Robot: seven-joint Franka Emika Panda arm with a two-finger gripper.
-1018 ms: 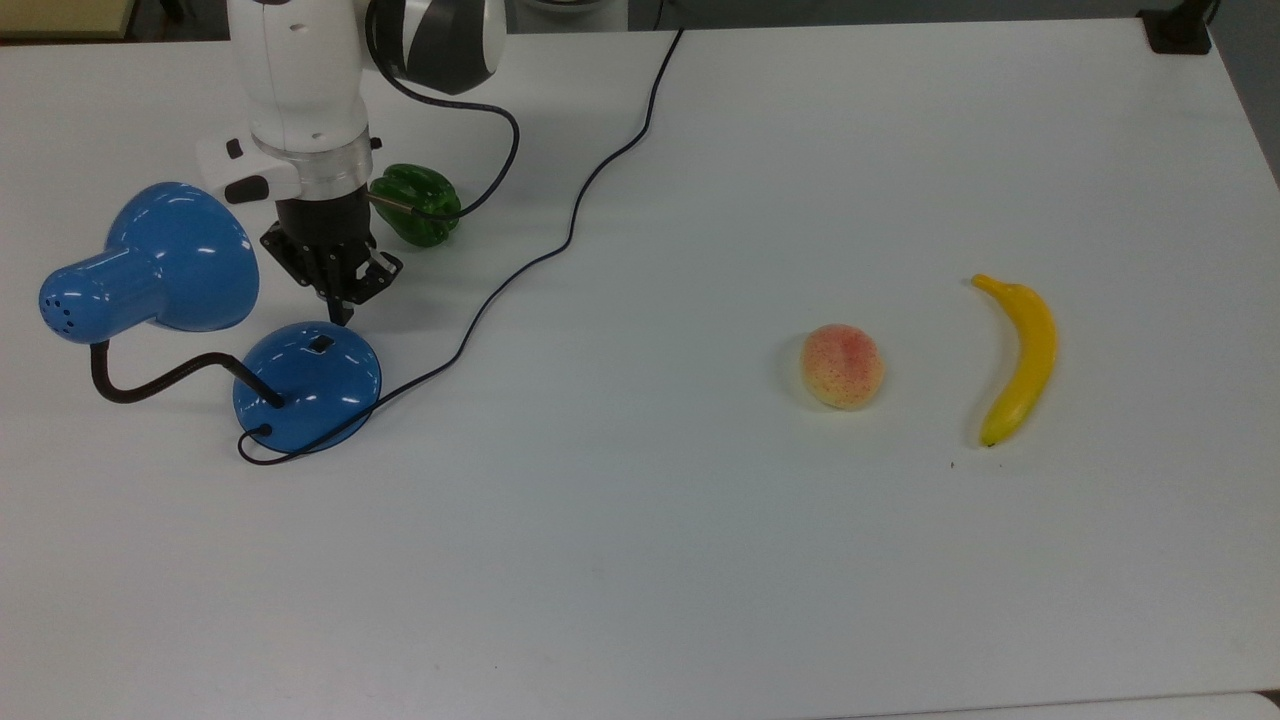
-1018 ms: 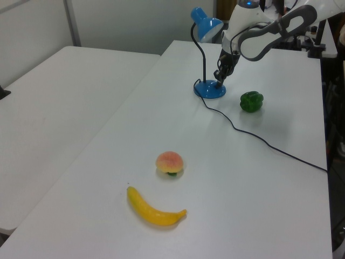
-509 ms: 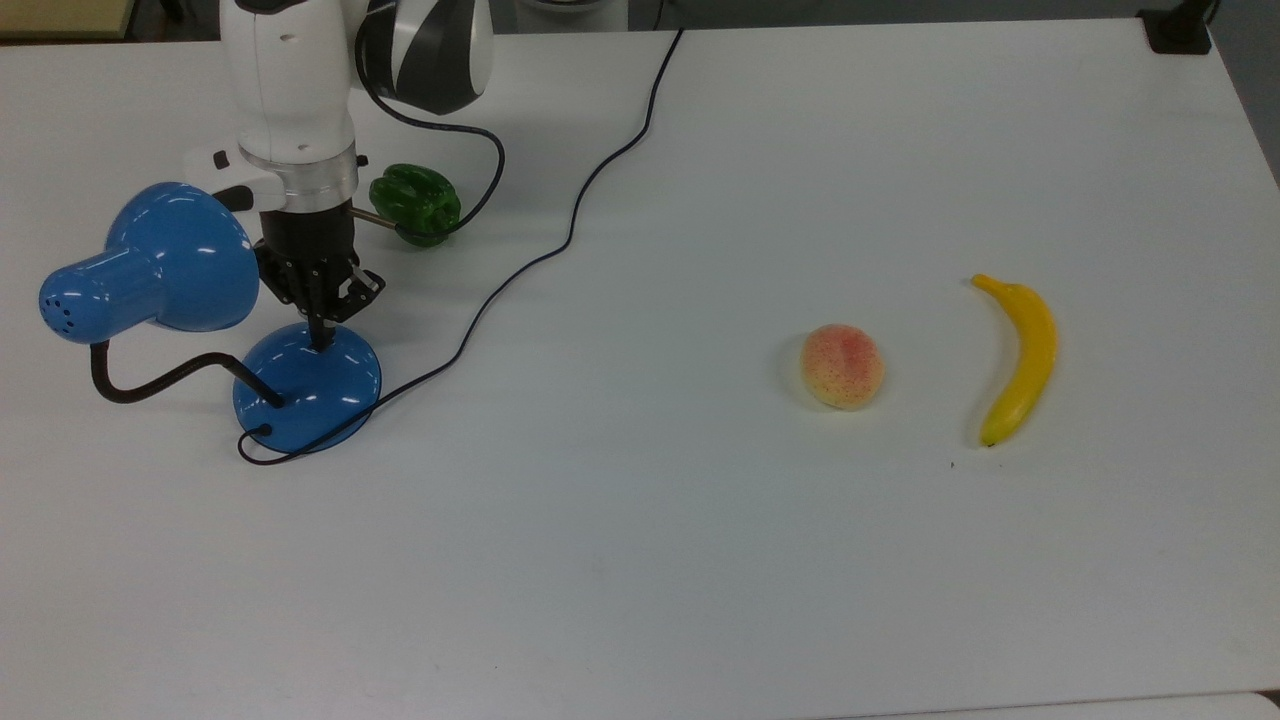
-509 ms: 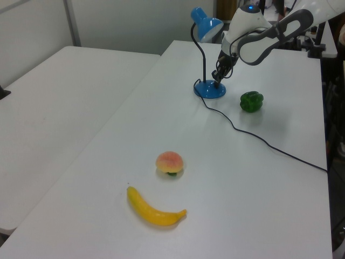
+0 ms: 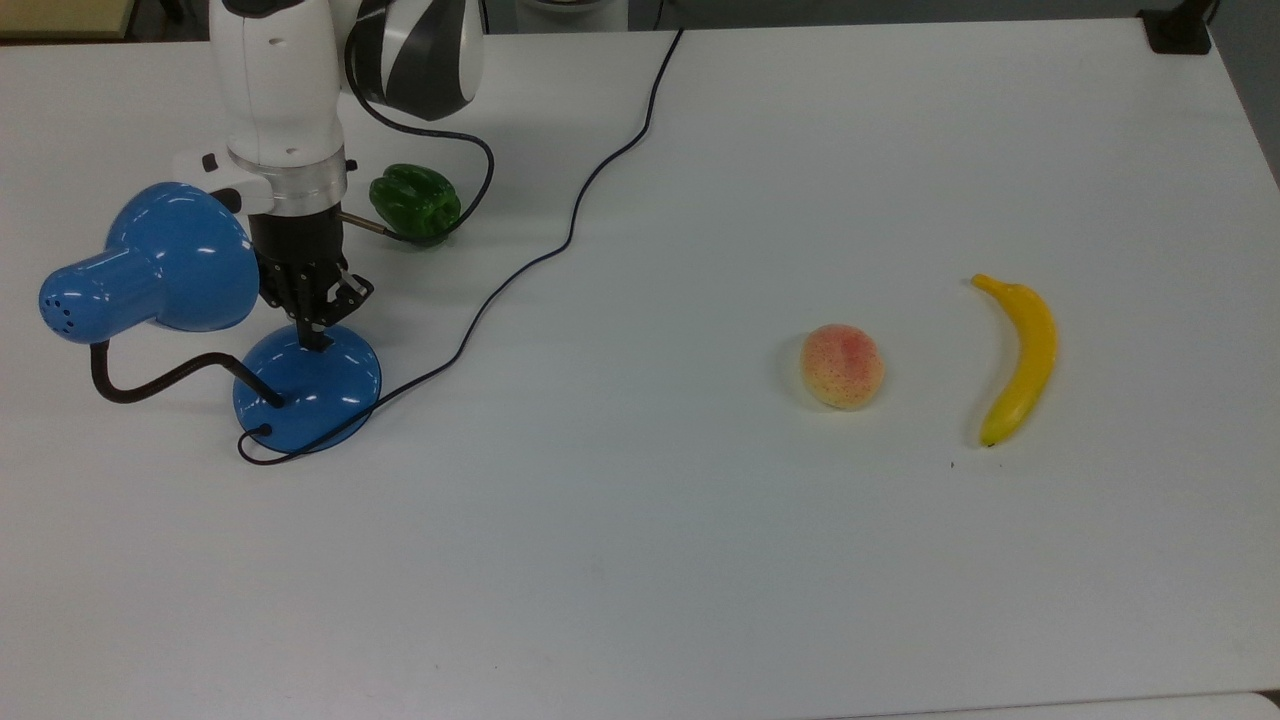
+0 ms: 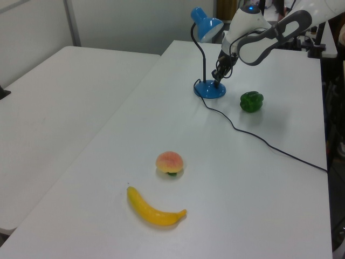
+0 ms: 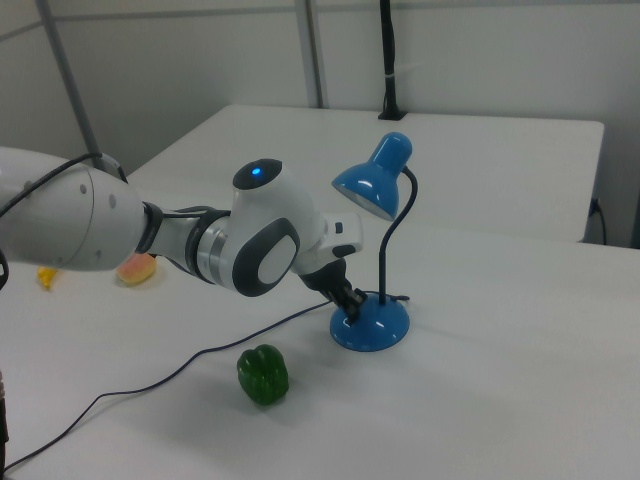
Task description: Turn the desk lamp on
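The desk lamp, a glossy blue lamp with a bell-shaped shade, a bent black gooseneck and a round domed blue base, stands near the top view's left edge on the white table. Its shade leans toward the top view's left, and the gooseneck curves down from it into the base. A thin black cord leaves the base's near rim, loops once, then snakes across the table to the far edge.

The robot's black two-finger gripper points down at a slant over the far part of the base, with its tip on or just above the dome where the small switch sits; contact seems likely but cannot be confirmed. The fingers look drawn together into a single narrow tip with nothing between them. In the left view the gripper meets the base from the left view's right side, and in the right view the gripper comes down on the base from the right view's left, under the shade.

A shiny green bell pepper lies just behind the gripper, on the top view's right of the arm's white wrist. Well apart, toward the top view's right, sit a speckled pink-and-yellow peach and, near it, a curved yellow banana.
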